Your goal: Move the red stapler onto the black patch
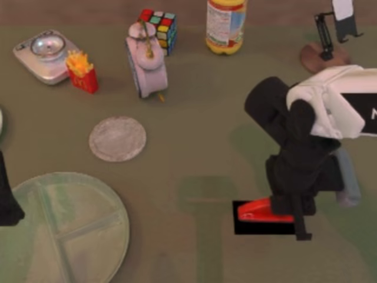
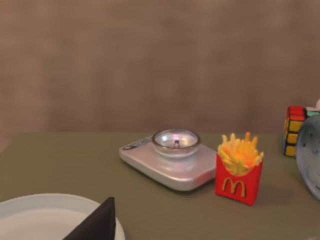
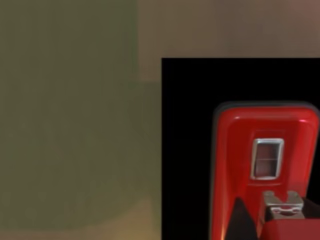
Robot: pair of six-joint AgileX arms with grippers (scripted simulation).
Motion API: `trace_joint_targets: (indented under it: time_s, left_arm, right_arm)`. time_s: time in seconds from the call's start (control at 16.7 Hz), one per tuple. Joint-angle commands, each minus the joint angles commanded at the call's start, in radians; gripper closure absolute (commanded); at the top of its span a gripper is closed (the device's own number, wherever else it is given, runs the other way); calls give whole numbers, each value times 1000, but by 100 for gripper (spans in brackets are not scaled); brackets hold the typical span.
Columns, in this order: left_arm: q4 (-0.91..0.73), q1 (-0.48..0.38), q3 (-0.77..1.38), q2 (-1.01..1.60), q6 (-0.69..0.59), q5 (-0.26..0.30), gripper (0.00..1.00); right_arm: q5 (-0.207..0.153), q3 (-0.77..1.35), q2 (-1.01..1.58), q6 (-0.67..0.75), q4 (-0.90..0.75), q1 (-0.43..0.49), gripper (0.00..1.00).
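- The right gripper (image 1: 293, 213) stands low over the black patch (image 1: 242, 227), its dark body covering the rear of the red stapler (image 1: 259, 209); the stapler's nose projects from beneath it toward the table's left.
- Whether its fingers pinch the stapler or stand spread cannot be told: the top view hides them and the right wrist view shows only their tips, on either side of the stapler's upper part.
- In the right wrist view the stapler lies directly below the hand, framed by the patch (image 3: 187, 150); it appears to sit within the black area, which suggests placement is at or near completion.
- The left gripper (image 1: 7, 206) is parked at the table's left edge, beside the divided plate (image 1: 70, 233), well apart from the stapler.
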Motion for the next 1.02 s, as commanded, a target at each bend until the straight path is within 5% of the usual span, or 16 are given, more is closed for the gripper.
trace_joint_targets:
  time_s: [0.66,1.02]
  left_arm:
    - [0,0,0,0,0,0,0]
    - [0,0,0,0,0,0,0]
  right_arm:
    - [0,0,0,0,0,0,2]
    - [0,0,0,0,0,0,0]
